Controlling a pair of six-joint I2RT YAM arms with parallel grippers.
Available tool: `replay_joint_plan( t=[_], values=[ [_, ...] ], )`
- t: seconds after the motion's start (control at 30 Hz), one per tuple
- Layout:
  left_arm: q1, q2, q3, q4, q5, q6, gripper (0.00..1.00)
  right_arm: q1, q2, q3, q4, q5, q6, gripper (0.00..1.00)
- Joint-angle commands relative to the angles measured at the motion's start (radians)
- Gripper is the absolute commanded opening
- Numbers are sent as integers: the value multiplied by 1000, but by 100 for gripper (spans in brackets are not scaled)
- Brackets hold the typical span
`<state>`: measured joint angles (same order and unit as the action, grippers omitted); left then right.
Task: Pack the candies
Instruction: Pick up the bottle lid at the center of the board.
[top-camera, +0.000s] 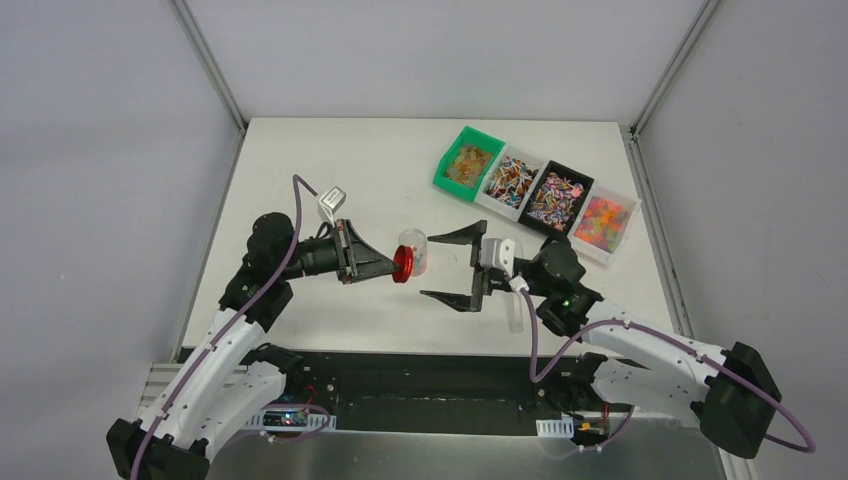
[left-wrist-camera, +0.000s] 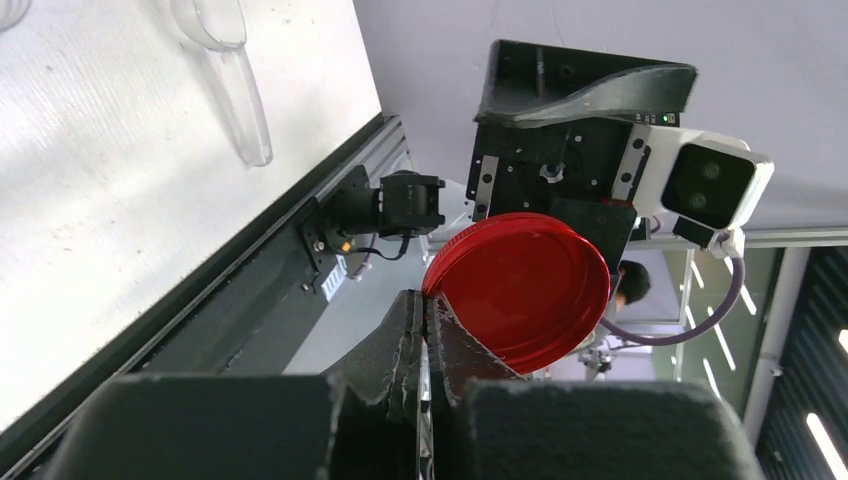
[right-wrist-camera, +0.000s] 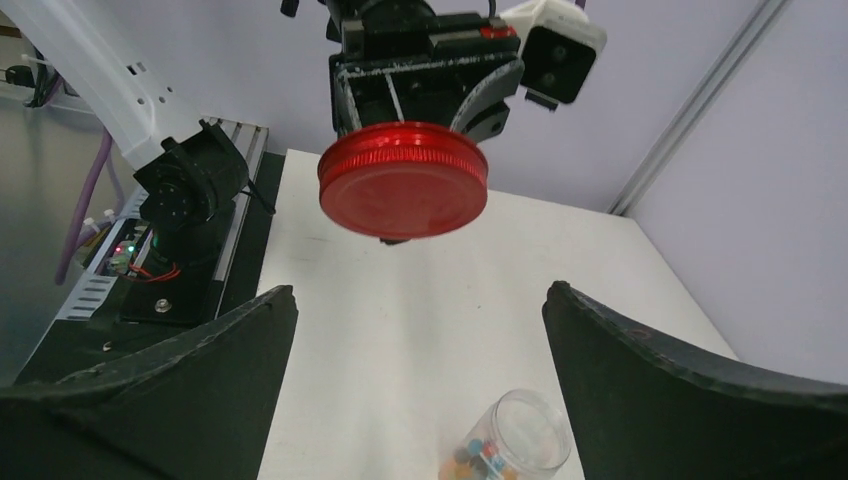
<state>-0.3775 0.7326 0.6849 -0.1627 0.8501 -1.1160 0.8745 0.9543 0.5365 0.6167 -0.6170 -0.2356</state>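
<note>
Your left gripper (left-wrist-camera: 425, 318) was clamped on the rim of the red lid (top-camera: 404, 265), holding it on edge above the bench (top-camera: 330, 170), with the open jar (right-wrist-camera: 522, 438) of candies (right-wrist-camera: 478, 456) just below, between it and your wide-open right gripper (top-camera: 433, 267).

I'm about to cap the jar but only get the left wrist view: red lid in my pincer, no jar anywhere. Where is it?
Observer: The jar stands on the table, close by the red lid.
Operator: Anything inside?
Observer: Its mouth is uncovered, with coloured candies in the bottom.
Operator: Is the other arm holding it?
Observer: No. The right pincer is open wide, touching nothing.
</note>
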Motion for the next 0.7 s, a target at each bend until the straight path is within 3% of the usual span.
replay_joint_plan(
  t=[0.0,0.2,0.67],
  values=[
    [6,-18,-36,95,39,-97,0,27,56,83,100,-21,-99,99],
    [6,-37,-41,88,25,-107,0,47,127,110,141,-21,-110,99],
    [6,-42,-56,100,-13,-126,0,66,164,119,202,-14,-110,87]
  ],
)
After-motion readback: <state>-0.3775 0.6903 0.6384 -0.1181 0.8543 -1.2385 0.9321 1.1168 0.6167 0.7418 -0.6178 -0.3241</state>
